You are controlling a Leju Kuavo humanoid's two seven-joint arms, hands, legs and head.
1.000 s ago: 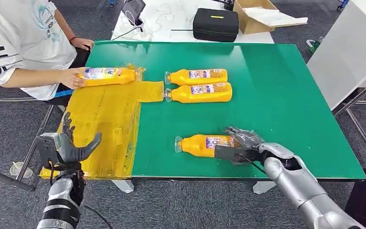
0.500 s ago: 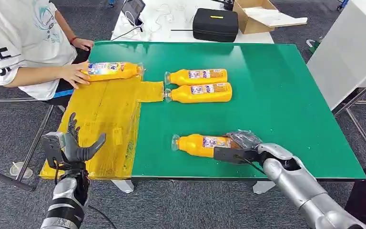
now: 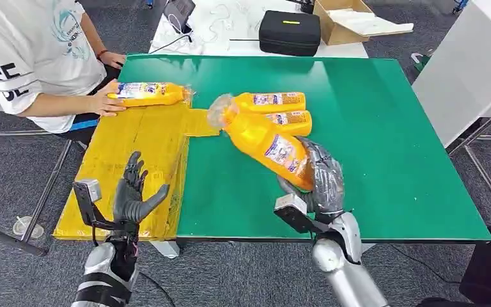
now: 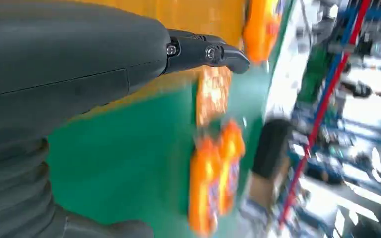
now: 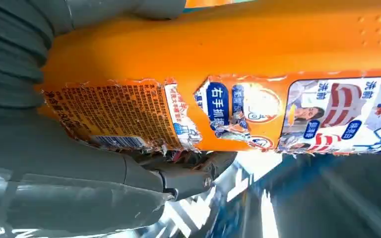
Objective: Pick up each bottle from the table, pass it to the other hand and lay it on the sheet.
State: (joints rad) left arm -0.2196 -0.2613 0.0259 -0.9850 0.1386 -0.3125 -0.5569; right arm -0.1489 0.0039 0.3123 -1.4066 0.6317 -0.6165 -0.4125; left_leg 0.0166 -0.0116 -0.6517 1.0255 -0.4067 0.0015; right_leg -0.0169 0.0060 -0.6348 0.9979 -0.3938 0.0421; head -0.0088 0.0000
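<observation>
**user1:** Bottle (image 3: 265, 142) is sitting in the right robot hand (image 3: 319, 182) right now, lifted clear of the green worktop (image 3: 383, 128). Fingers are wrapping around its base end, cap end tilting up and away toward the far left. Right wrist cam is showing the torn label (image 5: 124, 116) pressed up against the palm.

**user2:** Yep, and the left robot hand (image 3: 131, 192) is holding nothing, fingers spreading apart and pointing up, hovering over the near edge of the yellow sheet (image 3: 134, 153).

**user1:** Two more bottles (image 3: 275, 112) are lying side by side on the worktop just past the held one, caps pointing at the sheet.

**user2:** Another bottle (image 3: 147, 93) is lying at the far end of the sheet, and a person's hand (image 3: 105, 102) is resting on it. Black case (image 3: 289, 32) and cardboard box (image 3: 345, 19) are sitting on the white table behind.
</observation>
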